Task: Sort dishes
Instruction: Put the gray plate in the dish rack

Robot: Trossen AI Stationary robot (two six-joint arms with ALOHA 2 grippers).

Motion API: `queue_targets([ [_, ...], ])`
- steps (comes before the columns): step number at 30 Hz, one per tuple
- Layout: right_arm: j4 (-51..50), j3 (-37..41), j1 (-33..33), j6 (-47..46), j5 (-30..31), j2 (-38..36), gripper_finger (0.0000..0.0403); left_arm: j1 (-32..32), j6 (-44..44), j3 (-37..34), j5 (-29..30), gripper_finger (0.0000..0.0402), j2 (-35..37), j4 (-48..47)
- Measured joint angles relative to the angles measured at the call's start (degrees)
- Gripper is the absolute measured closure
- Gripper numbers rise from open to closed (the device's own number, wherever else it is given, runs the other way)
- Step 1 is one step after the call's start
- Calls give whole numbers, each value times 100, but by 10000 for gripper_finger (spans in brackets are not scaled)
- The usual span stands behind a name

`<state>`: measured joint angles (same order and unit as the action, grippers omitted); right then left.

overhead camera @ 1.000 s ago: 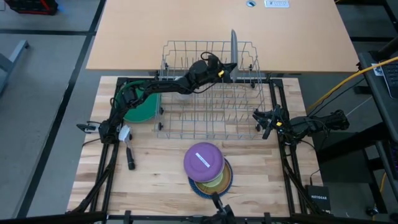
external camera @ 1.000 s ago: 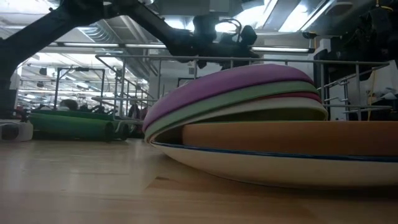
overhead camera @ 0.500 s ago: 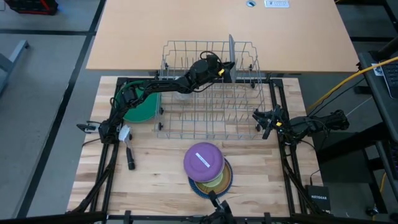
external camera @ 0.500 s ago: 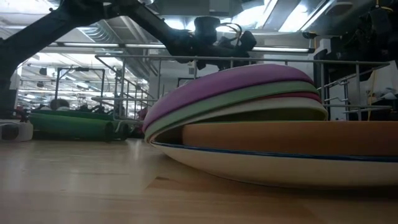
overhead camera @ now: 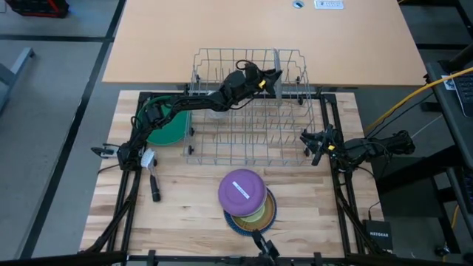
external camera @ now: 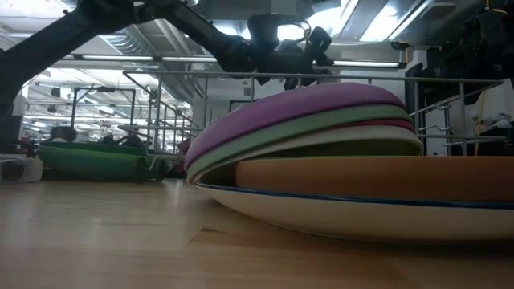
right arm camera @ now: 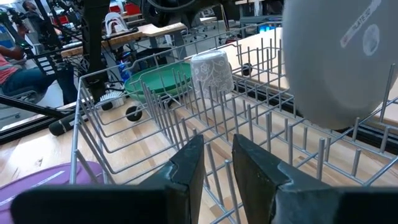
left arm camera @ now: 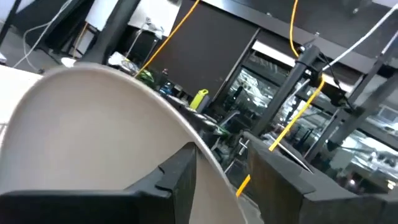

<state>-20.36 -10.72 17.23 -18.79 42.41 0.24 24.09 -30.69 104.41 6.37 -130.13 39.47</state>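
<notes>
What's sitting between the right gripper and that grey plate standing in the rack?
In the right wrist view, only rack wires lie between the right gripper and the upright grey plate; no other dish. The high view agrees.

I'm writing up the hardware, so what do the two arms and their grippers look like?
Both arms are dark, slim and jointed, with black cables along them and a yellow mark near each wrist. The left gripper and right gripper each have two flat, blocky dark fingers.
</notes>
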Motion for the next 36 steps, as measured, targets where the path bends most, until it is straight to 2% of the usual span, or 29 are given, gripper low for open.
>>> queue_targets([
  [10, 4, 0, 0, -148, -2, 2, 315, -99, 714, 318, 88, 265, 7, -47],
  [19, 4, 0, 0, -223, -2, 1, 315, 147, 716, 334, 350, 265, 7, -509],
  [36, 4, 0, 1, -236, -2, 1, 315, 661, 510, 334, 350, 261, 7, -464],
])
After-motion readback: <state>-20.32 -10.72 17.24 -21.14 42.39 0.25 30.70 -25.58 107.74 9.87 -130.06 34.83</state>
